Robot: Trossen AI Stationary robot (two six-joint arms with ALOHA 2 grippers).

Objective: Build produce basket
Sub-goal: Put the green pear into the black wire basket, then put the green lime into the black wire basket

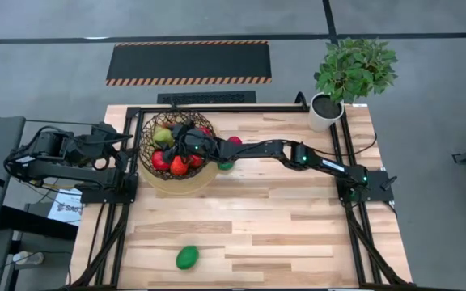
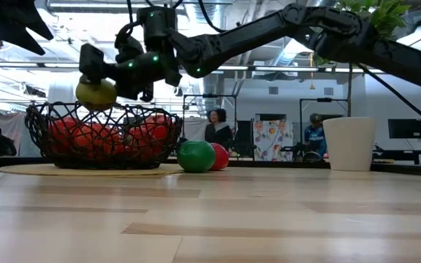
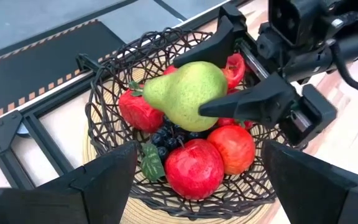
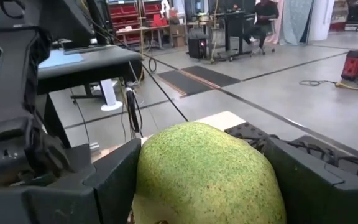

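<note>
right gripper (image 3: pixel 229 74): extended over the basket (image 1: pixel 149 158), fingers (image 3: pixel 247 102) clamped on the yellow-green pear (image 3: pixel 188 93); pear held above the fruit inside, level with the rim in the low view (image 2: pixel 96 93); fills the space between the two fingers in the right wrist view (image 4: pixel 210 174).

left gripper (image 1: pixel 124 139): parked at the left edge of the surface (image 1: pixel 281 218), just beside the basket; fingers (image 3: pixel 98 180) set wide apart, holding nothing.

basket: dark open-weave bowl on a round tan base, at the back left of the surface. contents: red apples (image 3: pixel 194 168), a red pepper (image 3: pixel 234 68) against the far wall, a red strawberry-like piece (image 3: pixel 138 111), a dark grape bunch (image 3: pixel 169 137) with a green leaf under the pear.

loose produce: green oval (image 1: pixel 226 164) and a red piece (image 1: pixel 235 141) on the surface just right of the basket, under the right arm; seen side by side and touching in the low view, green (image 2: pixel 196 156) in front, red (image 2: pixel 220 156) behind. second green oval (image 1: pixel 187 257) alone near the front edge, well apart from the basket.

potted plant (image 1: pixel 353 69): leafy green, in a white pot (image 1: pixel 325 113) at the back right corner.

room beyond: people (image 2: pixel 216 131) seated at desks in the background.
</note>
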